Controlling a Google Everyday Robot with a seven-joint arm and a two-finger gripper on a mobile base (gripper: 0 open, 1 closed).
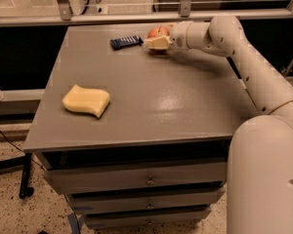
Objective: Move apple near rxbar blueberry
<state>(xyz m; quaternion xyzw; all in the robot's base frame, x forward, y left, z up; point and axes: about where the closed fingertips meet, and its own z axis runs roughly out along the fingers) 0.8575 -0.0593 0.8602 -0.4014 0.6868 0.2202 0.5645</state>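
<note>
The apple [157, 32], round and red-orange, is at the far middle of the grey table [151, 96]. My gripper [156, 41] reaches in from the right and is opening around the apple, releasing it at or just above the tabletop. The rxbar blueberry [126, 42], a flat dark navy wrapper, lies on the table just left of the apple, a small gap between them.
A pale yellow wavy sponge [86, 100] lies on the left part of the table. My white arm [234, 48] crosses the table's far right corner. A metal rail [136, 17] runs behind the far edge. Drawers [146, 179] sit under the front edge.
</note>
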